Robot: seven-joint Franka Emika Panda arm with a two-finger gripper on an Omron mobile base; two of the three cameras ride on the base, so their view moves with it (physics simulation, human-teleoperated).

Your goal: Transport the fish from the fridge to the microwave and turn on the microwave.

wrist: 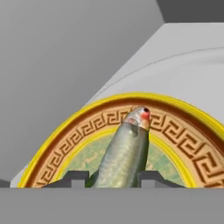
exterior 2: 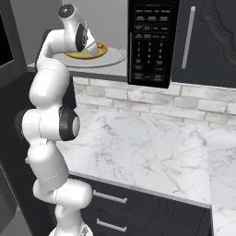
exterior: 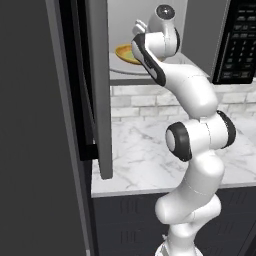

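Holding the fish over a plate inside the open microwave.
Fingers clamped either side of the fish's body, head pointing away above the plate's patterned yellow-edged rim; plate resting on the pale turntable; arm reaching up over the marble table.

White jointed arm reached up from in front of marble counter into the open dark microwave's pale interior, beside a yellow-rimmed plate. Microwave's grey door stood open, left of plate.
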